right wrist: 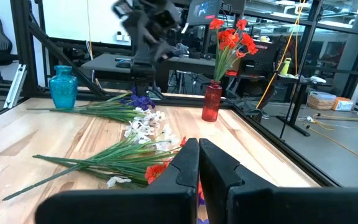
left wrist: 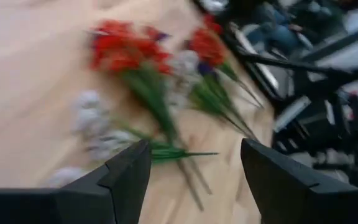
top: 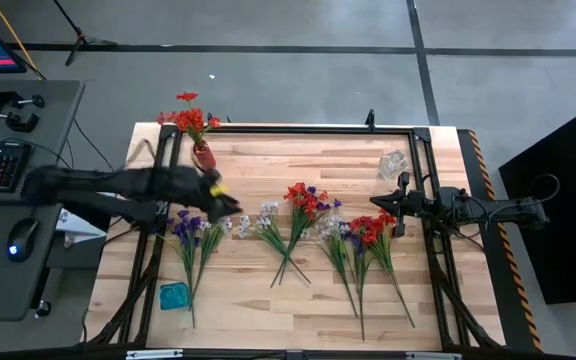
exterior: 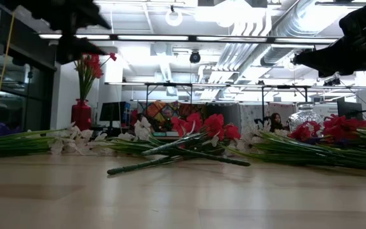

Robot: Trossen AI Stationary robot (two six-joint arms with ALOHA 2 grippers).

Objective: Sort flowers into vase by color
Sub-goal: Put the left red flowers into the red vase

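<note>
Left end effector (top: 230, 207) open, well above white flowers (top: 238, 226)

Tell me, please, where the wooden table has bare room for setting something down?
Bare wood lies between the small red vase holding red flowers and the clear glass vase, and along the near edge right of the blue glass vase. The middle band is crowded with loose red, purple and white sprigs.
</note>
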